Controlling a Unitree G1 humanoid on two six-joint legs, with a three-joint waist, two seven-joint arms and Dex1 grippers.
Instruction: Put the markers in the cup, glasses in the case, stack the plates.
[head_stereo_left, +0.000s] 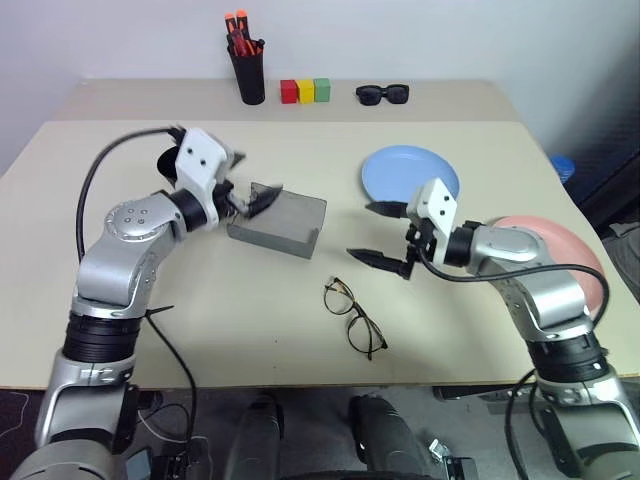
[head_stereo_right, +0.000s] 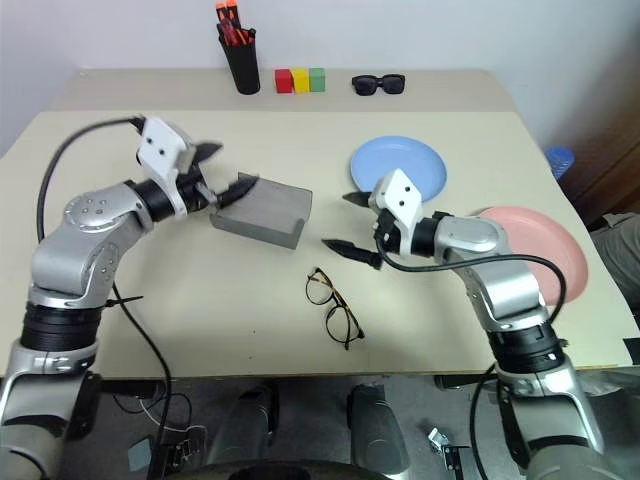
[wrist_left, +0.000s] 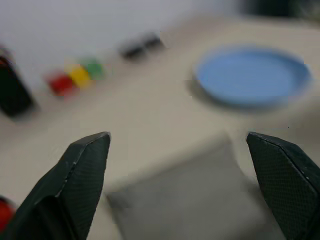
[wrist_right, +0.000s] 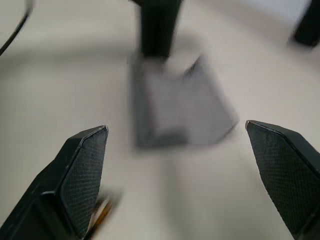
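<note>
Black, both of them: the left tool (head_stereo_left: 243, 187) has its two fingers spread wide with nothing between them, poised in the air above the left end of the gray case (head_stereo_left: 280, 222), not touching it. The right tool (head_stereo_left: 380, 232) also stands wide apart and empty, hanging above the desk (head_stereo_left: 200, 320) to the right of the case, pointing back toward it. Taking the case as the landmark: it sits open near the middle of the desk. The glasses (head_stereo_left: 354, 317) lie folded on the bare surface in front of the case and a little to its right, below the right tool and apart from it. A light blue plate (head_stereo_left: 395, 170) rests to the right of the case and slightly behind it; a pink plate (head_stereo_left: 585, 262) lies farther right, partly hidden by the right arm, separate from the blue one. A dark round cup rim (head_stereo_left: 166, 163) peeks out left of the case, behind the left arm. Well behind the case, along the far edge, stand a black pen holder (head_stereo_left: 247, 72) with orange-capped markers, three small blocks (head_stereo_left: 305, 91) in red, yellow and green, and black sunglasses (head_stereo_left: 382, 94). Beige covers the desk surface, and a plain pale wall (head_stereo_left: 420, 35) rises behind it.
</note>
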